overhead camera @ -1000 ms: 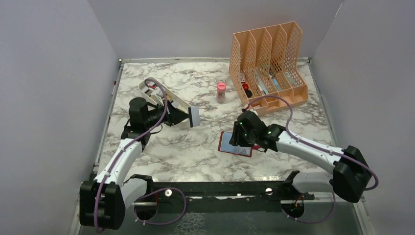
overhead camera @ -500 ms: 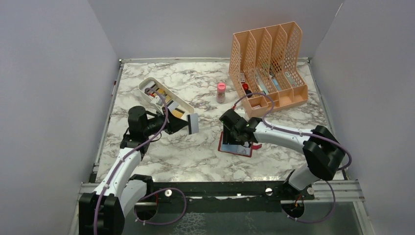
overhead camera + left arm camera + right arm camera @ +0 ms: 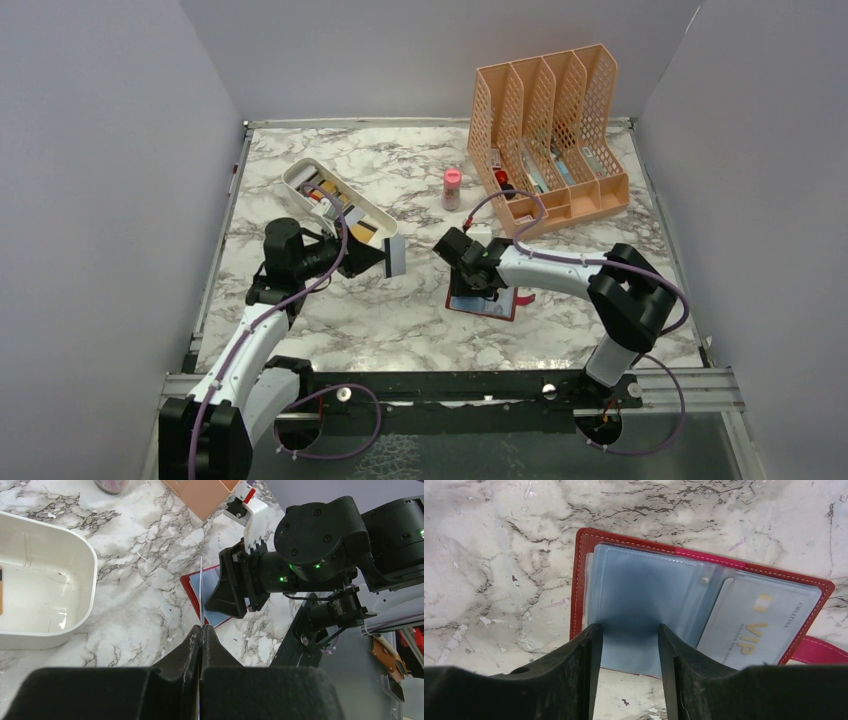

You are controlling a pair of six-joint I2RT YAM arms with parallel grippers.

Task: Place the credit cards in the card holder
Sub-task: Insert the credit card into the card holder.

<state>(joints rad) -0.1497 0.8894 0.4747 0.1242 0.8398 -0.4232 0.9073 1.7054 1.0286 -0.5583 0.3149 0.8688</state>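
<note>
Marble counter (image 3: 380, 320), pale walls (image 3: 120, 150) around. Open card holder (image 3: 639, 580) lies flat on it, red cover down, blue sleeves up; one VIP card (image 3: 749, 630) already in a pocket. My right fingers (image 3: 579, 680) are spread apart directly over the holder's blue sleeve. My left fingers (image 3: 187, 650) are pinched tight on a card (image 3: 395, 257), off the counter, just left of the holder.

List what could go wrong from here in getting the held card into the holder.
1. The left gripper pinches the card by one edge only, so it may twist or slip.
2. The right gripper stands open over the holder's empty blue sleeve, so it may block the card, or the arms may bump.
</note>
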